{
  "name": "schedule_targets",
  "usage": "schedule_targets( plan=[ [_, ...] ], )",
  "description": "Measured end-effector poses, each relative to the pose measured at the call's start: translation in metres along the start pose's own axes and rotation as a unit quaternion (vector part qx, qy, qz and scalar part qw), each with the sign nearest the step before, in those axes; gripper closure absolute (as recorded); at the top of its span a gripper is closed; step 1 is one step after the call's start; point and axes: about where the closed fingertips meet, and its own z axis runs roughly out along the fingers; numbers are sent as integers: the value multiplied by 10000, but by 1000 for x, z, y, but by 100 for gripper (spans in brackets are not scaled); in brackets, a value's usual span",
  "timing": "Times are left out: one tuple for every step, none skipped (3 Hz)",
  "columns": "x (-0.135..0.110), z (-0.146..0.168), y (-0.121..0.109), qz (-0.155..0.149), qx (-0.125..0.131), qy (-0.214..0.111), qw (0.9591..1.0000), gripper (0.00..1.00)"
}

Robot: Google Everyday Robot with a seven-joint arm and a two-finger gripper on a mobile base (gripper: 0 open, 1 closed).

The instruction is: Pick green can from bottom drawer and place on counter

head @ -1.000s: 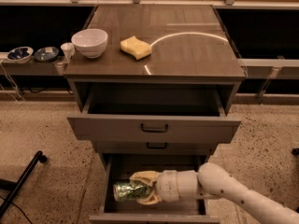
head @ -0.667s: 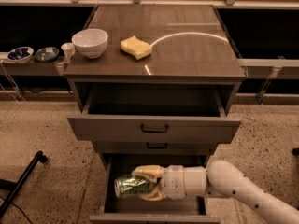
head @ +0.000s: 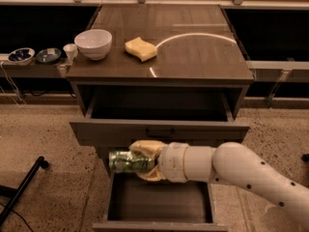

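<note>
Speckled tan floor all around a grey-brown drawer cabinet, seen in the camera view from in front and above, with dark shelving behind. On top, the counter [head: 193, 57]: glossy dark brown, crossed by a curved streak of light. Near its left edge, a white bowl [head: 93, 43]; just right of that and apart from it, a yellow sponge [head: 141, 49]. Off the counter's left side, on a lower ledge, a small white cup [head: 70, 51] and two dark dishes [head: 21, 55] side by side.

Below the counter, the top drawer [head: 159, 129] pulled partway out, dark inside, with a dark handle on its front. Lowest down, the bottom drawer [head: 159, 203] pulled far out, its flat floor and thin side walls showing.

Reaching in from the lower right, a white arm [head: 241, 170] ending in the gripper [head: 143, 161], up above the back part of the bottom drawer and in front of the cabinet face just under the top drawer. Fingers [head: 142, 148] closed on the green can [head: 123, 161], one pale pad over it and one under. Held on its side, long axis left to right, left end sticking out past the fingers, clear of the drawer floor and not on the counter.

At far left on the floor, a black leg [head: 21, 190] slanting away, well apart from the cabinet.
</note>
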Motion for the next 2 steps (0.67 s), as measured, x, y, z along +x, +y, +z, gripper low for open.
schedule_targets(
  plan=[
    [-3, -19, -51, 163, 89, 461, 9988, 100],
    [-1, -17, -56, 208, 50, 510, 9985, 100]
  ],
)
